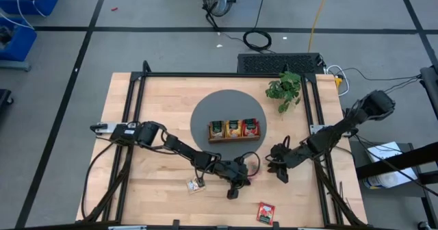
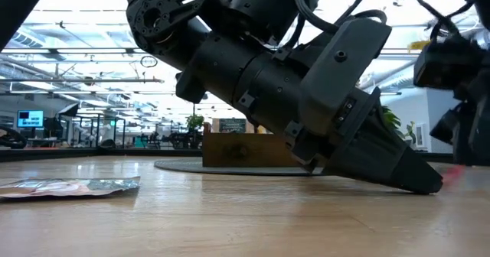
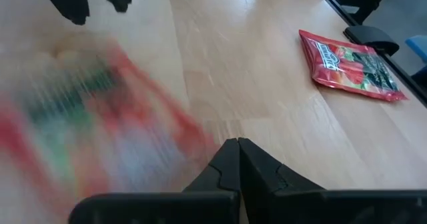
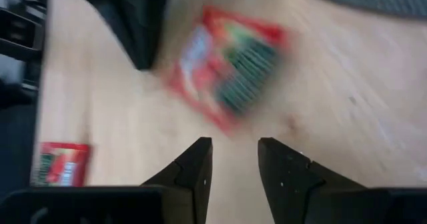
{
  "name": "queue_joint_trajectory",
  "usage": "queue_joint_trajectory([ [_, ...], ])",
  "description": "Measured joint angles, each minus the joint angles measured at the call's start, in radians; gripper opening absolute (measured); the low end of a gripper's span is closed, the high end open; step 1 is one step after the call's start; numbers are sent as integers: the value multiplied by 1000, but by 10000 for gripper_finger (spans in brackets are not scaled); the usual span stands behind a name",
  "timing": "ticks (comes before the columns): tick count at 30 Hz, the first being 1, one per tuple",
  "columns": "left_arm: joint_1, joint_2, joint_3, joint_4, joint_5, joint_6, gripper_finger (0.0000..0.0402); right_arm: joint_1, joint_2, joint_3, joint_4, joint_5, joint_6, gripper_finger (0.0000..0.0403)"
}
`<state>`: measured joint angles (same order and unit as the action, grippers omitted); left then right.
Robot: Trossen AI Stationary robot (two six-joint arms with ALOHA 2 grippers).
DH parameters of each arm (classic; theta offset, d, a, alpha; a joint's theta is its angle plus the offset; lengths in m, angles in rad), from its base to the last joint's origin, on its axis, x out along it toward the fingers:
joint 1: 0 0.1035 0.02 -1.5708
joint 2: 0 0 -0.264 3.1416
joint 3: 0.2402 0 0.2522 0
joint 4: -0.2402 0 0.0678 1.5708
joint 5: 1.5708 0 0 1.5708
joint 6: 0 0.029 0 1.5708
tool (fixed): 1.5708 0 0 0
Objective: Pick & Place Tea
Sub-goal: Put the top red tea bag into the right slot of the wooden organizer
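A blurred red tea sachet (image 4: 230, 64) (image 3: 100, 117) lies on the wood between my two grippers. My left gripper (image 1: 231, 193) (image 3: 237, 147) is shut, slanting down with its tips low over the table beside that sachet. My right gripper (image 1: 280, 174) (image 4: 235, 159) hangs open above and short of it, nothing between its fingers. A second red sachet (image 1: 265, 211) (image 3: 350, 67) lies flat near the front edge. A pale sachet (image 1: 196, 185) (image 2: 73, 186) lies flat left of my left gripper. Three sachets stand in the wooden tray (image 1: 234, 139).
The tray stands on a round grey mat (image 1: 202, 117) at the table's middle. A small green plant (image 1: 285, 90) stands at the back right. Black frame rails (image 1: 133, 113) run along the table's sides. Bare wood lies at the front left.
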<state>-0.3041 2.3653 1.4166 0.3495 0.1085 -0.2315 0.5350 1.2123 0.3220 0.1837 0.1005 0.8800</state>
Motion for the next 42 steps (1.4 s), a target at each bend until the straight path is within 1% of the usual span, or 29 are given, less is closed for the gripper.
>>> queue_joint_trajectory([
  [2, 0, 0, 0, 12, 2, 28, 6, 0, -18, 6, -27, 2, -7, 110],
  [5, -4, -8, -1, 13, 2, 60, 22, -5, -27, 7, -114, 4, -2, 110],
  [7, -6, -9, -1, 12, 0, 66, 30, -6, -27, 7, -142, 8, 6, 110],
  [11, -4, -11, 1, -17, 0, 61, 34, -5, -18, 7, -117, 35, 9, 110],
  [14, -4, -19, 1, -30, 0, 63, 30, -5, -19, 7, -80, 36, -3, 110],
  [17, -21, -50, 0, -73, -10, 109, 18, -2, -18, 8, -67, 51, -6, 110],
  [19, -33, -91, 1, -138, -14, 145, 8, 6, -16, 8, -51, 64, -8, 110],
  [20, -42, -116, 0, -183, -27, 153, 5, 11, -9, 8, -32, 72, -13, 110],
  [21, -50, -136, 2, -200, -64, 161, 4, 17, -3, 9, -12, 82, -19, 110],
  [24, -74, -192, 5, -342, -207, 155, 10, 30, 25, 9, 45, 106, -32, 110],
  [26, -75, -191, 5, -349, -269, 144, 17, 35, 43, 9, 59, 117, -33, 110],
  [28, -73, -187, 3, -348, -281, 143, 18, 34, 83, 9, 111, 122, -34, 110],
  [30, -63, -178, 4, -303, -283, 144, 12, 32, 112, 9, 128, 131, -48, 110],
  [32, -53, -174, 7, -301, -290, 141, 5, 18, 154, 8, 181, 131, -57, 110],
  [35, -34, -150, 6, -294, -293, 121, 10, 5, 190, 8, 238, 134, -77, 110],
  [36, -30, -149, 4, -318, -293, 116, 13, -1, 205, 9, 267, 134, -83, 110],
  [39, -31, -137, 8, -313, -293, 105, 17, -17, 219, 8, 297, 135, -95, 110],
  [42, -32, -112, 8, -292, -297, 89, 8, -41, 233, 9, 329, 136, -97, 110],
])
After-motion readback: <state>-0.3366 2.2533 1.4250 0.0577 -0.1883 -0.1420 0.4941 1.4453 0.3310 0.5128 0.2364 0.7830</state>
